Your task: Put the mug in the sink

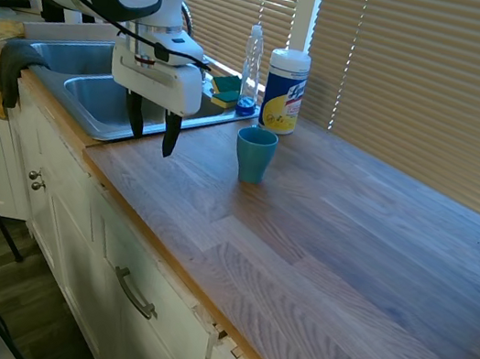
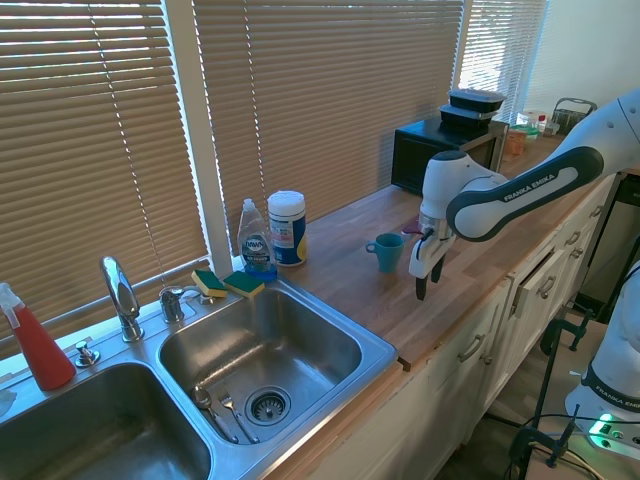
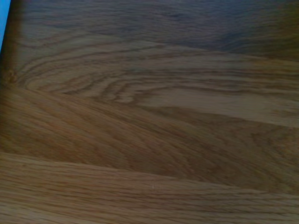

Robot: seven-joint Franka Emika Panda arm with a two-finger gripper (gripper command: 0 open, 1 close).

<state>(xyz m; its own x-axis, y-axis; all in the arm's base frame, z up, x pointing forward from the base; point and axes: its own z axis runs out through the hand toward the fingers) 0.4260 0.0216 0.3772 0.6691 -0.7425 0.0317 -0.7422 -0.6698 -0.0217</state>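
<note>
The teal-blue mug [image 1: 254,154] [image 2: 386,252] stands upright on the wooden counter, a short way from the sink's near corner. My gripper [image 1: 149,144] [image 2: 428,280] hangs well above the counter beside the mug, toward the counter's front edge, apart from it. Its fingers are open with nothing between them. The stainless steel sink [image 1: 92,121] [image 2: 383,352] lies beyond the gripper, with its arched faucet [image 2: 120,295] at the back. The wrist view shows only blurred wood grain and a blue sliver [image 3: 3,23] at one edge.
A white wipes canister [image 1: 285,90] [image 2: 287,228], a dish soap bottle [image 1: 252,70] [image 2: 256,240] and sponges [image 1: 226,91] [image 2: 225,283] stand behind the mug by the window. Cutlery [image 2: 215,408] lies in the near basin. A microwave [image 2: 445,150] sits further along the counter.
</note>
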